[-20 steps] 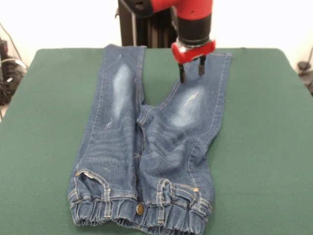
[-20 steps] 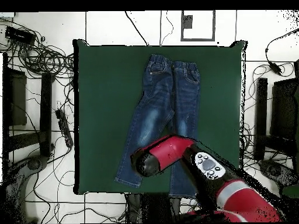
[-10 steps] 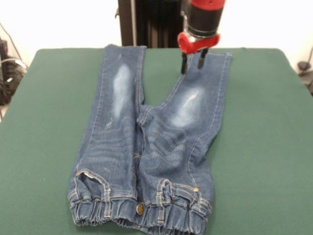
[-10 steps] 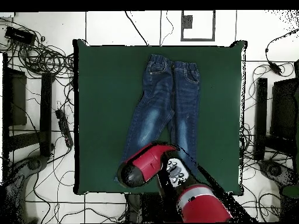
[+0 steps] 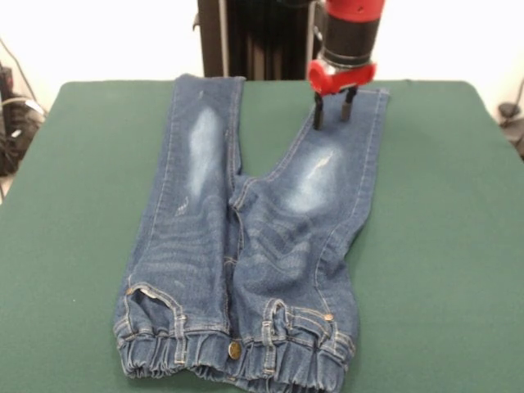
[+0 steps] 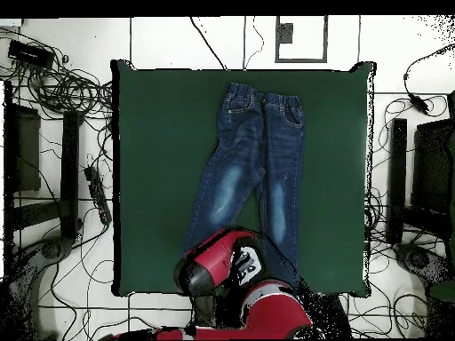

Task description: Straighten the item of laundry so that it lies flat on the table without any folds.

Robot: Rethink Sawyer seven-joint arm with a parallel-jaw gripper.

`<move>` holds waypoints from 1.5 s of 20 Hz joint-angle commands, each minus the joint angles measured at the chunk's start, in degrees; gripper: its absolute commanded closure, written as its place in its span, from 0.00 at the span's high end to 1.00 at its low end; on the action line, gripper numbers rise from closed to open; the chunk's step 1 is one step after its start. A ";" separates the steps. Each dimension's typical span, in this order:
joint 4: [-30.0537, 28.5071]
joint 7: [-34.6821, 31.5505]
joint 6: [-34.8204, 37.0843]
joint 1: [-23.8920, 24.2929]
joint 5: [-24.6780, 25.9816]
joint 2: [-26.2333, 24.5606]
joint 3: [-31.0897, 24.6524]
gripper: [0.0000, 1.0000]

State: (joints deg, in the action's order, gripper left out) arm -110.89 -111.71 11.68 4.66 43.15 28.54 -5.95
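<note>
The item of laundry [image 5: 246,237] is a small pair of blue jeans lying face up on the green table [image 5: 82,205]. Its gathered waistband is at the near edge and its legs spread in a narrow V toward the far edge. A few creases cross the right hip. My gripper [image 5: 333,110] hangs open just above the far end of the right leg, with nothing between its fingers. In the overhead view the jeans [image 6: 253,169] lie mid-table [image 6: 151,178]. There the red arm [image 6: 222,266] covers the leg ends and hides the gripper.
Cables [image 6: 62,89] and dark stands [image 6: 27,160] lie on the tiled floor around the table. More cables [image 5: 12,123] show past the table's left edge in the front view. Wide green cloth lies bare on both sides of the jeans.
The gripper has shifted slightly right over the right leg's end, and the arm has drawn back toward the table edge. The jeans have not moved.
</note>
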 commanded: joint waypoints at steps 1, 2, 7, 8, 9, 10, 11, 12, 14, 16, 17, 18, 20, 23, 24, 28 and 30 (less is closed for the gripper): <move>5.66 -11.15 -1.84 -1.58 -5.25 -8.01 1.15 1.00; 5.80 -10.88 -1.26 -1.79 -5.85 -8.55 1.43 1.00; 6.19 -9.80 -0.02 -2.68 -7.87 -9.42 2.80 1.00; 6.16 -9.67 -0.19 -2.93 -8.21 -9.54 3.00 1.00; 6.35 -9.34 -0.28 -2.88 -8.50 -9.79 3.08 1.00; 6.21 -9.32 -0.85 -3.19 -8.71 -9.88 3.33 1.00; 6.57 -9.04 -1.57 -3.11 -8.70 -10.40 3.33 1.00; 6.93 -8.76 -2.29 -3.02 -8.68 -10.93 3.34 1.00; 7.86 -7.77 -4.13 -2.19 -8.27 -12.33 2.72 1.00; 8.82 -6.01 -5.45 -0.32 -7.49 -13.91 1.20 1.00; 9.50 -5.17 -5.90 0.64 -6.95 -14.98 0.58 1.00; 9.91 -4.73 -5.86 1.15 -6.76 -15.55 0.30 1.00; 10.49 -3.01 -5.76 3.07 -5.86 -16.73 -1.11 1.00; 11.53 -0.96 -5.34 5.52 -4.63 -18.32 -2.74 1.00; 11.64 -0.53 -4.91 6.04 -4.48 -18.56 -3.15 1.00; 12.34 1.31 -3.41 8.38 -3.63 -19.41 -5.13 1.00; 12.65 1.85 -2.95 9.17 -3.22 -19.80 -5.74 1.00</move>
State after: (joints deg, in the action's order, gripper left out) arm -112.14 -111.71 11.10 9.43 36.24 27.59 -7.13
